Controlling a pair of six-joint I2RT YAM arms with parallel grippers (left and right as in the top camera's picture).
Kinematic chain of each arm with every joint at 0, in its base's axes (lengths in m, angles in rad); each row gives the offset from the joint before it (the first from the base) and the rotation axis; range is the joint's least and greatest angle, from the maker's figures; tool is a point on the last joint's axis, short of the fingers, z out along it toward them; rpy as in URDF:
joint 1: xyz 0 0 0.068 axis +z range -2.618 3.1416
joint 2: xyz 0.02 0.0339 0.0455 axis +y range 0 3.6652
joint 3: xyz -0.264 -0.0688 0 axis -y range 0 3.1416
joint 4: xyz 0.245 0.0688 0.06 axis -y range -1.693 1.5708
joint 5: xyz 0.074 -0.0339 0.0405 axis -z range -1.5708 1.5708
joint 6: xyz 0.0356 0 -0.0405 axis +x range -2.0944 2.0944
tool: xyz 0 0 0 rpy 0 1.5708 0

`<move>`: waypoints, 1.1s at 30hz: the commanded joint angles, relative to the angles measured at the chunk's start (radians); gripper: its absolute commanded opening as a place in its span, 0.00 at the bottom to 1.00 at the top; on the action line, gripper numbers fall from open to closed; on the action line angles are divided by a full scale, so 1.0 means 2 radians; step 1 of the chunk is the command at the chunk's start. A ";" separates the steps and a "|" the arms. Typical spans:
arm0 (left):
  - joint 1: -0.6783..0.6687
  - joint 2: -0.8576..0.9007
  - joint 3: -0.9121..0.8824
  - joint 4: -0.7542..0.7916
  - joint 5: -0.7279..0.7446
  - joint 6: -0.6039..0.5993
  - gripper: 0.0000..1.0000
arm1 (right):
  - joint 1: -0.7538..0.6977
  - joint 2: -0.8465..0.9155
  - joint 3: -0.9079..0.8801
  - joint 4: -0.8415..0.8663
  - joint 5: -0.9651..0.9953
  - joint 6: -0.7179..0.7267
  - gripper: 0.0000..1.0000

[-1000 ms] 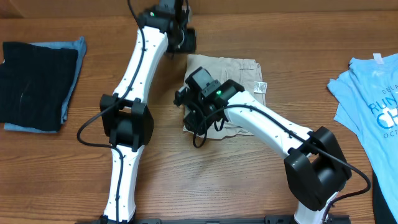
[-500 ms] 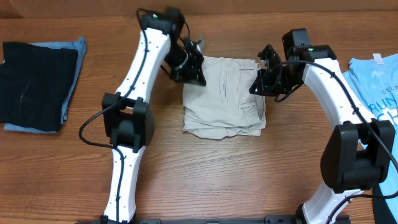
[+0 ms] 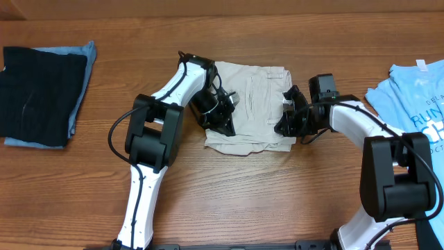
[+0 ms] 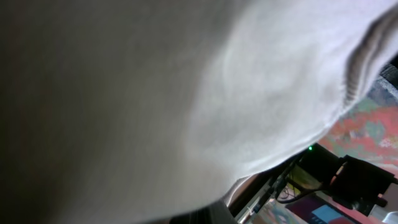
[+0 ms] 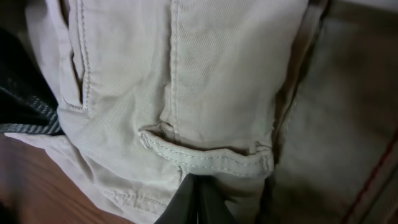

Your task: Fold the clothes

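The pale beige shorts [image 3: 253, 97] lie folded in the middle of the wooden table. My left gripper [image 3: 223, 119] rests at their left edge and my right gripper [image 3: 286, 125] at their right edge, both low on the cloth. In the right wrist view the shorts [image 5: 217, 74] fill the frame. There my right gripper [image 5: 198, 194] is shut, its tips pressed just under a stitched belt loop [image 5: 205, 155]. No cloth shows between the fingers. In the left wrist view blurred pale fabric [image 4: 155, 93] covers nearly everything. Only a dark sliver of the left gripper [image 4: 205, 216] shows.
A black folded garment [image 3: 38, 94] lies on a blue cloth at the far left. A light blue printed T-shirt [image 3: 416, 104] lies at the right edge. Bare wood [image 3: 243, 194] runs along the near side between the two arm bases.
The left gripper has come from the shorts' far side toward me and the right gripper has moved to the right across them, down to the middle of the left and right sides. The shorts' outline looks unchanged.
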 commanded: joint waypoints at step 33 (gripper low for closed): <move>0.029 -0.045 0.174 0.048 -0.204 -0.127 0.04 | -0.002 0.052 0.224 -0.040 -0.002 -0.005 0.04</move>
